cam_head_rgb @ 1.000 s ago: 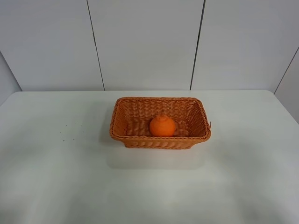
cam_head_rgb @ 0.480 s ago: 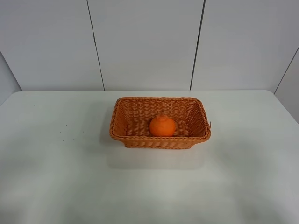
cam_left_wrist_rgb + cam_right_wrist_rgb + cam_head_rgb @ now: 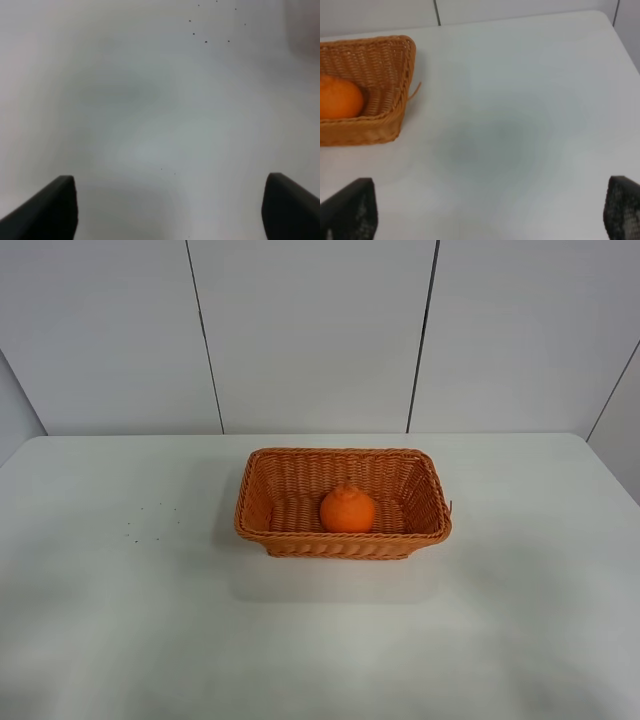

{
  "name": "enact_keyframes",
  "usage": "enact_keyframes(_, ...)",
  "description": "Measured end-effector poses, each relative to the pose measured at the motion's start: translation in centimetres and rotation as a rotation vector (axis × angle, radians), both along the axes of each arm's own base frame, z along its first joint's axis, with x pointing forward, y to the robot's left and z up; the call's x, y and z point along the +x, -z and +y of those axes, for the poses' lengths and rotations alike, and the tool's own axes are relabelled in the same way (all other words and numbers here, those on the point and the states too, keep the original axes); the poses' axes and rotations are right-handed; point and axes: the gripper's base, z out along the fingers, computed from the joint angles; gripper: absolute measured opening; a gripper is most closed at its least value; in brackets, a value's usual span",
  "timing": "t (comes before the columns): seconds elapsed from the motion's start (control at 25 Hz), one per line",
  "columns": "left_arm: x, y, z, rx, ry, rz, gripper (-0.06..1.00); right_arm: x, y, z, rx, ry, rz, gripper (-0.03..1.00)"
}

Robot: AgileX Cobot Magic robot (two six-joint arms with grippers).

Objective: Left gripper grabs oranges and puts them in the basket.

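Note:
The orange (image 3: pixel 347 509) sits inside the woven wicker basket (image 3: pixel 300 470) at the middle of the white table. Both also show in the right wrist view, the orange (image 3: pixel 338 98) resting in the basket (image 3: pixel 390 60). Neither arm appears in the exterior high view. My left gripper (image 3: pixel 170 207) is open and empty over bare table, with only its two black fingertips (image 3: pixel 47 207) showing. My right gripper (image 3: pixel 490 215) is open and empty, off to the basket's right side.
The white table (image 3: pixel 520 620) has several small dark specks (image 3: pixel 150 520) left of the basket, also seen in the left wrist view (image 3: pixel 206 31). Grey wall panels (image 3: pixel 310 330) stand behind the table's far edge.

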Motion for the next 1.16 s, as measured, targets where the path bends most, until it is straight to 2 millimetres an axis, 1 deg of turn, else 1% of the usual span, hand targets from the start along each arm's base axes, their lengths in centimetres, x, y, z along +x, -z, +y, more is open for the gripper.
enact_keyframes(0.2,-1.4,0.0,0.0,-0.002,-0.003,-0.090,0.85,0.0,0.0,0.0,0.000,0.000,0.000,0.69)
enact_keyframes(1.16,-1.4,0.1,0.0,-0.009,-0.007,-0.092,0.85,0.0,0.0,0.0,0.000,0.000,0.000,0.69)
